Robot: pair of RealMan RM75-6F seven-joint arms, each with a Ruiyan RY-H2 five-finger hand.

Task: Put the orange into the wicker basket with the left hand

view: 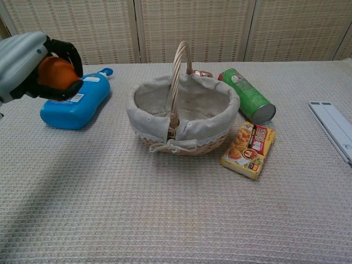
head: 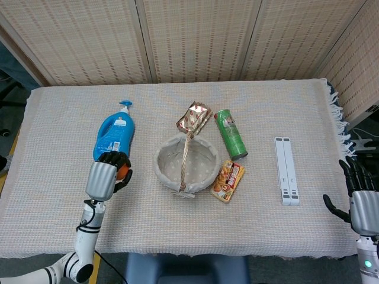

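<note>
The left hand (view: 33, 63) grips the orange (view: 56, 73) in curled fingers, raised above the table beside the basket (view: 184, 113). The right hand (head: 362, 201) rests spread, holding nothing.

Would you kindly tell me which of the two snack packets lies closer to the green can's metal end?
The orange-yellow packet, beside the basket; the shiny foil packet lies past the handle.
</note>
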